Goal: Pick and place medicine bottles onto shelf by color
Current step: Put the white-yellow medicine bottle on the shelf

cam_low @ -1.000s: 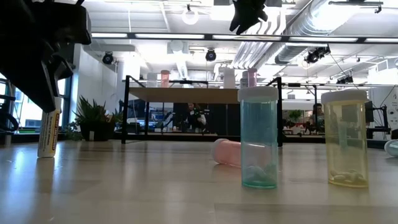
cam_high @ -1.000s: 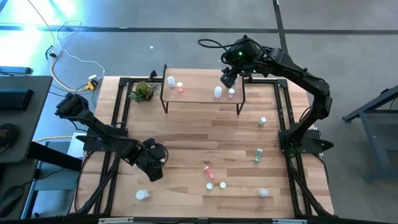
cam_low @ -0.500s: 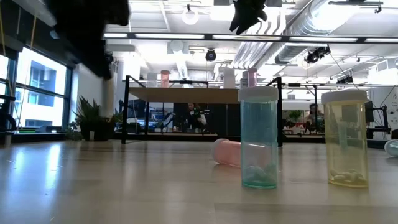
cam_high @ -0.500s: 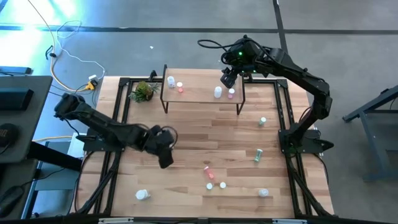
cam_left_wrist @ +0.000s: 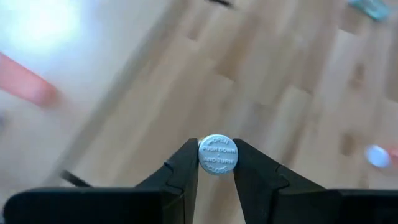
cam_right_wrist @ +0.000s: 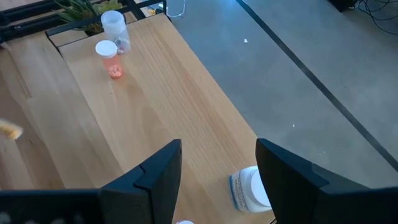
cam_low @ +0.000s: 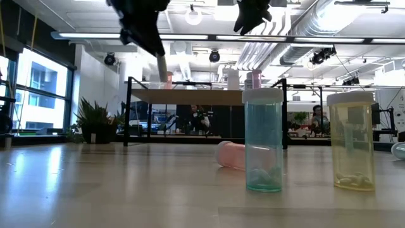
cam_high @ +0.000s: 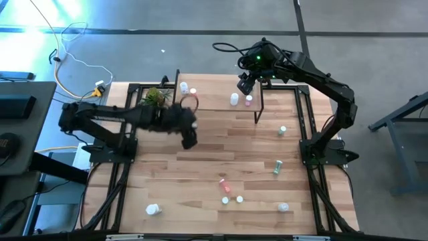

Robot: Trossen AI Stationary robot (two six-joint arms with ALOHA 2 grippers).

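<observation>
Sorting looks maybe a third done from where I stand: four bottles already sit on the shelf (cam_high: 217,104), a white one (cam_high: 184,87) and a pink one (cam_high: 194,92) at its left end, a white jar (cam_high: 234,100) and another pink one (cam_high: 249,100) at the right. Still on the table (cam_high: 207,174) are two green bottles (cam_high: 277,166) on the right, a pink one lying down (cam_high: 223,181) with two upright capped bottles beside it, and white ones along the near edge (cam_high: 153,209).

The left gripper (cam_left_wrist: 216,163) has its fingers pinched on a white-capped bottle (cam_left_wrist: 217,154), carried in the air just in front of the shelf's left half. The right gripper (cam_right_wrist: 217,167) hangs half open and empty above the shelf's right end.

Compared with a second ago, the left arm has swung up from the table's near left corner toward the shelf, while the right arm hasn't budged.
</observation>
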